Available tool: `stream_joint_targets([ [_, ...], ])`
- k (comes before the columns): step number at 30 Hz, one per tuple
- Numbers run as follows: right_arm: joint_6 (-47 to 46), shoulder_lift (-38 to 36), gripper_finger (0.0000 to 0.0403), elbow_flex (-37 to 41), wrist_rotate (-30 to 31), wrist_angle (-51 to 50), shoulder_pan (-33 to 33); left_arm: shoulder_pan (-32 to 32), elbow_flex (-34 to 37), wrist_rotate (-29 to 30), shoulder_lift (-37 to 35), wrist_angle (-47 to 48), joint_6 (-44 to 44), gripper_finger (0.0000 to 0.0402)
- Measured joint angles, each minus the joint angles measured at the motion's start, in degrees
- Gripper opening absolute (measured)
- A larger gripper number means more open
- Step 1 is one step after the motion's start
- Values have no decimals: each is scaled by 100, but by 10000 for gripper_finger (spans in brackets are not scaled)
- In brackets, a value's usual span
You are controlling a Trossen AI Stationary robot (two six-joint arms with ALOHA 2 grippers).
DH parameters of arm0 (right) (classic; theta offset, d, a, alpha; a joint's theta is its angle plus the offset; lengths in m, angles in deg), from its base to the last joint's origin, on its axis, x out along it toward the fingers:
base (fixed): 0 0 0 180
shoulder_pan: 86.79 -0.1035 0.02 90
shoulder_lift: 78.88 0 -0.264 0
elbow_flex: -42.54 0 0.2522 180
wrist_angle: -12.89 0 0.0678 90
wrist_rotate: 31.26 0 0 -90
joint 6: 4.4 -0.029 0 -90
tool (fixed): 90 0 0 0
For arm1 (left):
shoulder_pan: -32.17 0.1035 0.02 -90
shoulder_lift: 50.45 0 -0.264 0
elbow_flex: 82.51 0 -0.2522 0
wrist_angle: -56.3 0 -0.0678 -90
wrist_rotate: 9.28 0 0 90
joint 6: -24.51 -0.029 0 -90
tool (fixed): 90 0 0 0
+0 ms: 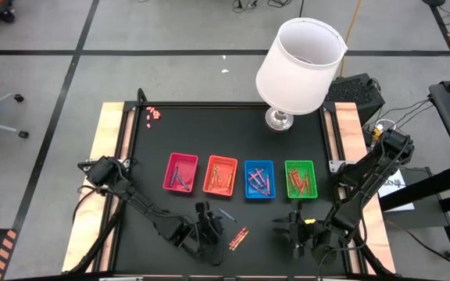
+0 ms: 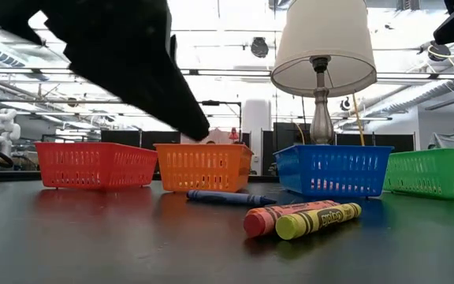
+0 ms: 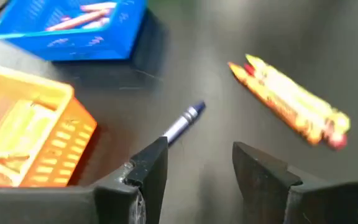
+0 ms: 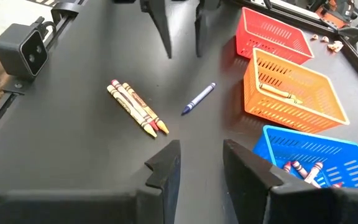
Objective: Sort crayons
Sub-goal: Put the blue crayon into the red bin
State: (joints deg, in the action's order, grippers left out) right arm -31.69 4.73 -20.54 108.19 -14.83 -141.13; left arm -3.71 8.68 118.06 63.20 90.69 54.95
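Four loose crayons lie flat on the black table: a blue crayon (image 1: 226, 213) (image 3: 184, 122) and, side by side, an orange crayon, a red crayon (image 2: 278, 216) and a yellow crayon (image 2: 318, 219), which show together in the high view (image 1: 238, 238). My left gripper (image 3: 199, 165) is open and empty, just near of the blue crayon, above the table. My right gripper (image 4: 201, 158) is open and empty near the table's front right (image 1: 297, 230). Four trays hold more crayons: red (image 1: 180, 173), orange (image 1: 220, 176), blue (image 1: 259, 179), green (image 1: 300, 179).
A lamp with a white shade (image 1: 301, 66) stands at the table's far side, behind the blue and green trays. Tiny pink-red bits (image 1: 154, 115) lie at the far left corner. The loose crayons lie in front of the trays, between the two grippers.
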Motion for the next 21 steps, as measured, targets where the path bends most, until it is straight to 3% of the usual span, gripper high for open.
stream_joint_targets([
  [6,117,0,105,0,7,-2,0,357,0,-900,3,-17,-1265,176],
  [13,101,0,105,0,7,-2,0,1019,0,-2047,3,-41,-1749,130],
  [21,104,0,105,0,-7,-16,2,1227,39,-2212,51,-38,-1954,105],
])
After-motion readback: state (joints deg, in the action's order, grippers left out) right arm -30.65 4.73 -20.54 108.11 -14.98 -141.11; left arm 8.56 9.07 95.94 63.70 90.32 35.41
